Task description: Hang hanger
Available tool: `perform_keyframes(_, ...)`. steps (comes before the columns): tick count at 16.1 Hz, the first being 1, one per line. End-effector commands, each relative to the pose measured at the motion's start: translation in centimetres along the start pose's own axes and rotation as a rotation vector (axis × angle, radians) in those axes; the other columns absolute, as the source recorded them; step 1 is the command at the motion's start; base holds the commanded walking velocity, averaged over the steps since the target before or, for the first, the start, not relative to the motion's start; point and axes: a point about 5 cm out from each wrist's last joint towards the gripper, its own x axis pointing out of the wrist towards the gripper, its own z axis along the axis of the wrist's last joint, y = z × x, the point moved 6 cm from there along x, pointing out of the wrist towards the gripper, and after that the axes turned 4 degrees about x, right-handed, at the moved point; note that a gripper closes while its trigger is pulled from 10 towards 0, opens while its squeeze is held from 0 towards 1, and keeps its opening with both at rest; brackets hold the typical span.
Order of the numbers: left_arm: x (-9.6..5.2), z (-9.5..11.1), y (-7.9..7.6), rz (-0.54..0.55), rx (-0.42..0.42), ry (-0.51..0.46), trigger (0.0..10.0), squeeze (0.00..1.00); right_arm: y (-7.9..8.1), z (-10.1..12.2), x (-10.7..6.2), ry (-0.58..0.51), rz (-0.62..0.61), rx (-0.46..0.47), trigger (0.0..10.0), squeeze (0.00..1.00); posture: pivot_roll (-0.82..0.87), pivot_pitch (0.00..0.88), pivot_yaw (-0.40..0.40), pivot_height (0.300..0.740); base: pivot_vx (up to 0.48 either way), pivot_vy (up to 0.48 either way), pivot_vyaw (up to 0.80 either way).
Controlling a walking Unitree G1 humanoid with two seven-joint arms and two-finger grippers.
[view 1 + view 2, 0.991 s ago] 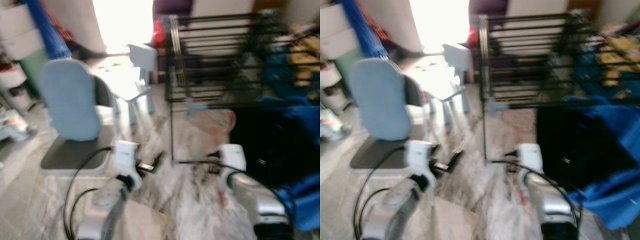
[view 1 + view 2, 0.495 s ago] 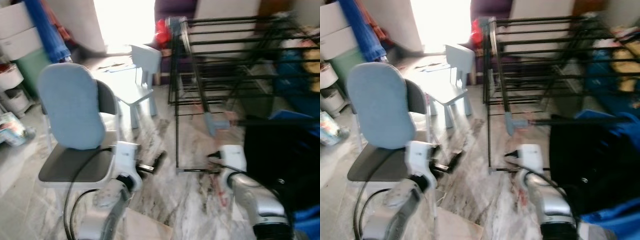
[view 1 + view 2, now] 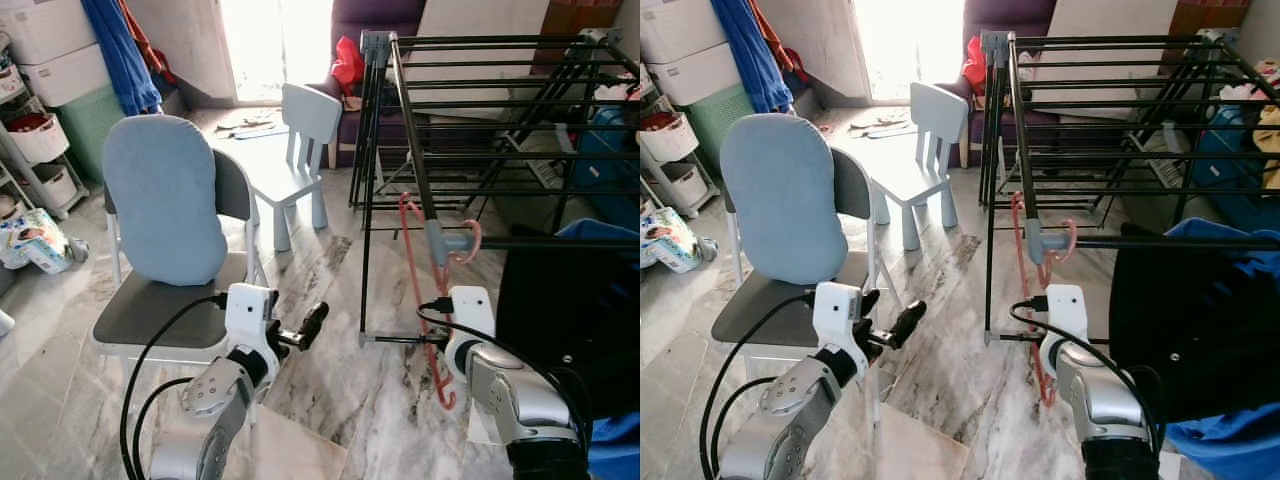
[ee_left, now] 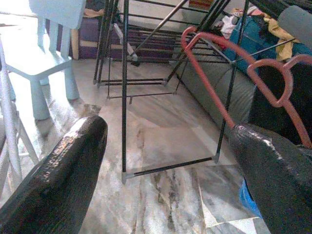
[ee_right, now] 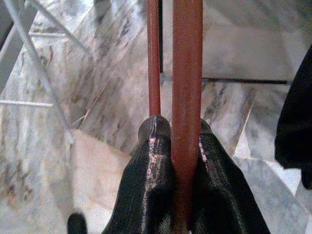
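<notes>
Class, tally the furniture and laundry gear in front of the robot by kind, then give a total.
Chairs: 2, padded blue chair and small child's chair
Drying racks: 1
Red hangers: 1
Total: 4

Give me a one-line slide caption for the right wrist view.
Right tool shut on the red hanger, held above the marble floor beside the black drying rack.

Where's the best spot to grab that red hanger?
On its long straight bar, where the right gripper already pinches the red hanger, coming from above. That leaves the curved hook on top free beside the drying rack rail.
</notes>
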Motion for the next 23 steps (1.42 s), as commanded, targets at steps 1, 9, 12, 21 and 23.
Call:
perform_keyframes(1,0.0,0.3,0.0,-0.009,0.009,0.000,10.0,0.00,0.2,0.4,-0.1,0.001,0.007,-0.005,10.0,0.00,-0.12,0.000,0.028,0.740,0.000,0.000,0.00)
perform_keyframes(9,0.2,-0.2,-0.2,-0.022,0.014,0.027,10.0,0.00,-1.0,0.0,-0.3,0.020,-0.020,0.047,10.0,1.00,-0.13,0.000,0.031,0.740,0.000,0.000,0.00)
perform_keyframes(12,0.2,-0.3,-0.1,-0.011,0.028,0.034,10.0,0.00,-1.2,0.1,-0.4,0.014,-0.020,0.024,10.0,1.00,-0.13,0.000,0.027,0.740,0.000,0.000,0.00)
perform_keyframes(21,-2.7,0.9,1.6,0.017,0.180,-0.001,10.0,0.00,-1.6,1.9,-1.2,-0.099,-0.053,-0.046,10.0,1.00,-0.12,0.000,0.021,0.740,0.000,0.000,0.00)
perform_keyframes(23,-2.7,1.2,1.9,0.071,0.178,-0.015,10.0,0.00,-1.7,2.1,-1.6,-0.136,-0.068,-0.078,10.0,1.00,-0.12,0.000,0.022,0.740,0.000,0.000,0.00)
